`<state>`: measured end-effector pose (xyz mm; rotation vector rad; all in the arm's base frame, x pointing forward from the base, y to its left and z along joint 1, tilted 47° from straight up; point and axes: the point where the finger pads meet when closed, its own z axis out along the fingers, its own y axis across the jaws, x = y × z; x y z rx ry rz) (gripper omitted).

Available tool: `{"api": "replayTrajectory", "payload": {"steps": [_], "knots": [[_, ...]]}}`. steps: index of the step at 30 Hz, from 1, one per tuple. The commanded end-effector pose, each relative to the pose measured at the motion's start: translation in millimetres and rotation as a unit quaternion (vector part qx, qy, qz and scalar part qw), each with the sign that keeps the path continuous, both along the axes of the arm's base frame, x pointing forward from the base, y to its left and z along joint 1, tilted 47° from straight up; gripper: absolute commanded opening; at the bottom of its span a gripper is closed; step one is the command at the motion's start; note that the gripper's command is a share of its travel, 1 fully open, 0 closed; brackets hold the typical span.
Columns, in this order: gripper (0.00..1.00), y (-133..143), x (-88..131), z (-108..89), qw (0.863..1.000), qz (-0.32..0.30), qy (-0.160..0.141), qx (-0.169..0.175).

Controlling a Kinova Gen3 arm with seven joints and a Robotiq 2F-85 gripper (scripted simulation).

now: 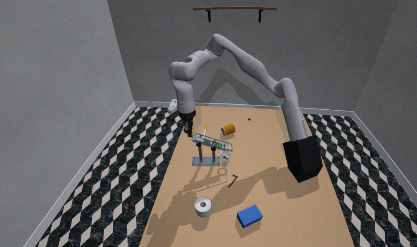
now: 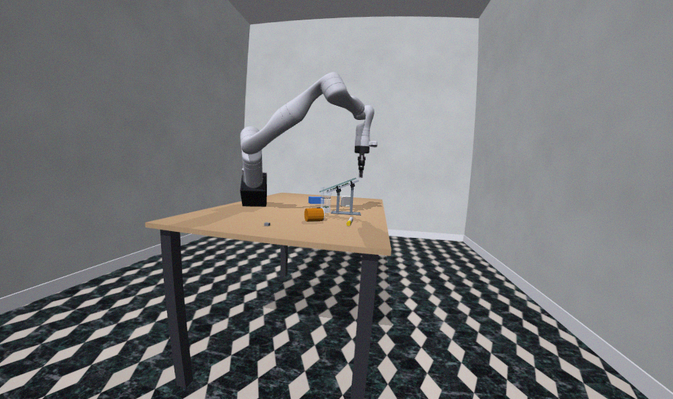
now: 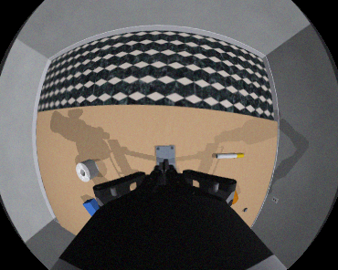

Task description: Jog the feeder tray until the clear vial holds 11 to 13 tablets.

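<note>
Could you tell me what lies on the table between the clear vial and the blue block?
In the top view, a black hex key lies between the clear vial and the blue block.

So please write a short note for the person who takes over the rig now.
Gripper: shut, empty, at the raised end of the tray, by the top view; contact cannot be told.
Tray: tilted on its stand, a row of green tablets on it.
Vial: upright on the table under the low end, a few tablets inside; count unreadable.
Left: jog on to 11-13, then back off.
</note>
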<state>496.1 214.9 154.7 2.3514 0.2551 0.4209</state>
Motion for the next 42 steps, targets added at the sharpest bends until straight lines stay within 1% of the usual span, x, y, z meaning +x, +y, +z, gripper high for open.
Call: {"api": "replayTrajectory", "payload": {"steps": [1, 6, 10, 12, 16, 19, 32, 42], "knots": [[0.0, -6.4, -8.0, -2.8, 1.0, -0.001, 0.006, -0.005], [0.0, -5.5, -6.8, -2.0, 1.0, -0.001, 0.006, -0.005], [0.0, 2.1, 3.5, 4.8, 1.0, -0.001, 0.006, -0.005], [0.0, 2.1, 3.5, 4.8, 1.0, -0.001, 0.006, -0.005], [0.0, 10.5, 14.9, 12.3, 1.0, -0.001, 0.006, -0.005], [0.0, 12.8, 17.9, 14.3, 1.0, -0.001, 0.006, -0.005], [0.0, 11.5, 16.2, 13.2, 1.0, -0.001, 0.006, -0.005], [0.0, -4.0, -4.7, -0.6, 1.0, -0.001, 0.006, -0.005]]}}
